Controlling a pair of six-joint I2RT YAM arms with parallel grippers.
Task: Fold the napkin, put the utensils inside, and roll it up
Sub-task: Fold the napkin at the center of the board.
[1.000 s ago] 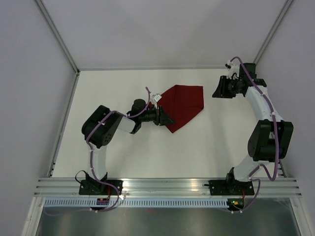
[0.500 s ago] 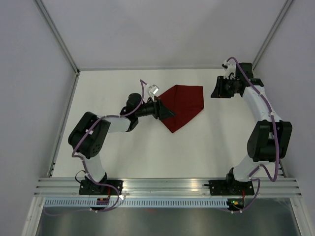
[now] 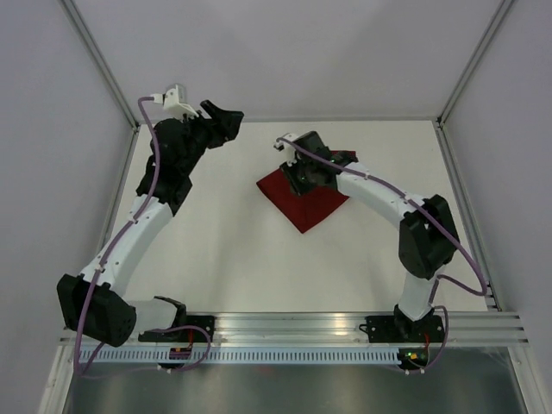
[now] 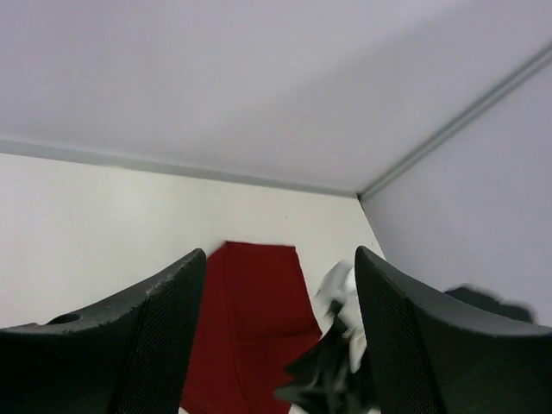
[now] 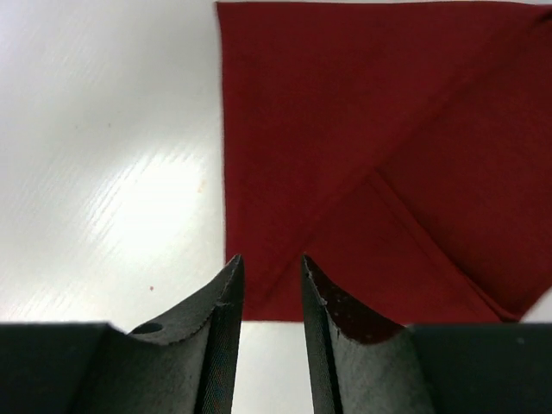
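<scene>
I read this as the folding step. The napkin (image 3: 306,211) lies flat on the white table (image 3: 216,250), right of the middle and towards the far side. It is doubled into a smaller shape, and my right wrist view shows a diagonal crease and an overlapping flap. Nothing lies on the cloth and I can find no fork in any view, so I judge that loading and rolling are not yet begun.

The right gripper (image 5: 270,257) hangs over the napkin's edge, near one corner. Its jaws stand a little apart with nothing between them; bare table and the hem of the cloth show through the gap. The left gripper (image 4: 280,252) is lifted high near the far left corner of the table, well apart from the cloth. Its jaws are wide apart and empty, and its camera looks across at the napkin.

For the next move I would lower the right fingers onto that corner and pinch the fabric cleanly. Then I would carry it over without dragging the whole cloth across the slick table. The left arm looks too far off to pin the napkin down, so I would bring it in first. I would also have to locate the fork before going further.

As for containers, I see no tray, bowl or holder anywhere; only the napkin will hold anything, and it is bare
</scene>
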